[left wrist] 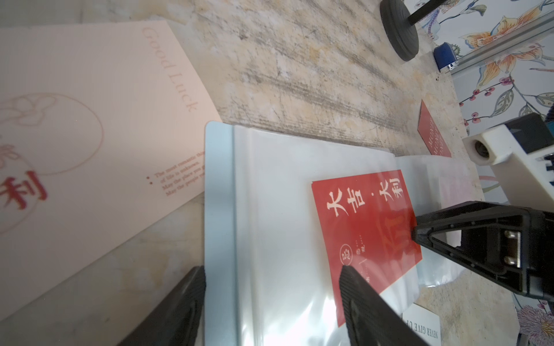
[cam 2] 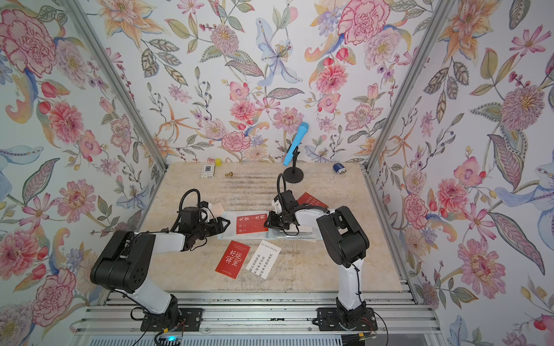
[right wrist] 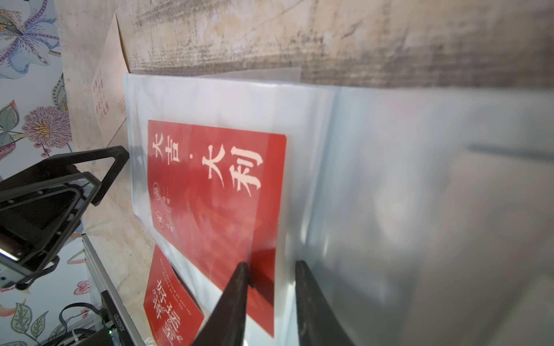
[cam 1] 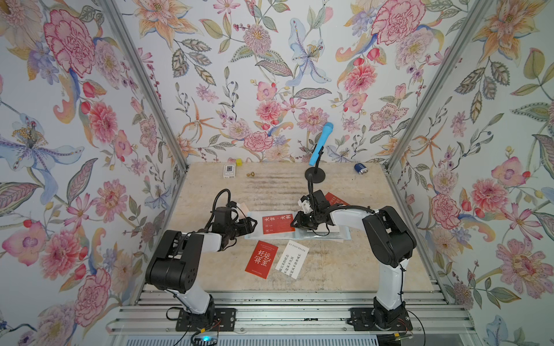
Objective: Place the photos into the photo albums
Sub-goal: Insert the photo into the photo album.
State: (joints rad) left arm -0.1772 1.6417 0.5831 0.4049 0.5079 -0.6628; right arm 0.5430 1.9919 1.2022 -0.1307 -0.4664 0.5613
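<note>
Right claw: right gripper [right wrist: 271,266], fingers a narrow gap apart, tips at the right edge of the red 大吉·大利 card [right wrist: 209,185]. The card's face shows in the gap.
Left claw: left gripper [left wrist: 271,269] spread wide, its fingers straddling the left spine edge of the pale blue photo album [left wrist: 218,194].
Card: flat on the open album, seemingly mostly under a clear sleeve, with a right strip outside it.
Near edge: a red card [cam 1: 261,259] and a white printed card [cam 1: 292,259] lie side by side, just near of the album.
Far edge: a red MONEY card [cam 1: 334,199] lies beyond the right wrist. A pale pink Good Luck card [left wrist: 90,119] meets the album's far-left corner.
Open room: bare tabletop [cam 1: 359,254] at near right, and a bare band between the album and the back row.
Back row: white box [cam 1: 229,171], yellow cube [cam 1: 239,162], blue microphone [cam 1: 321,143] on a black stand.
Room: floral wallpaper [cam 1: 269,60] on three sides.
</note>
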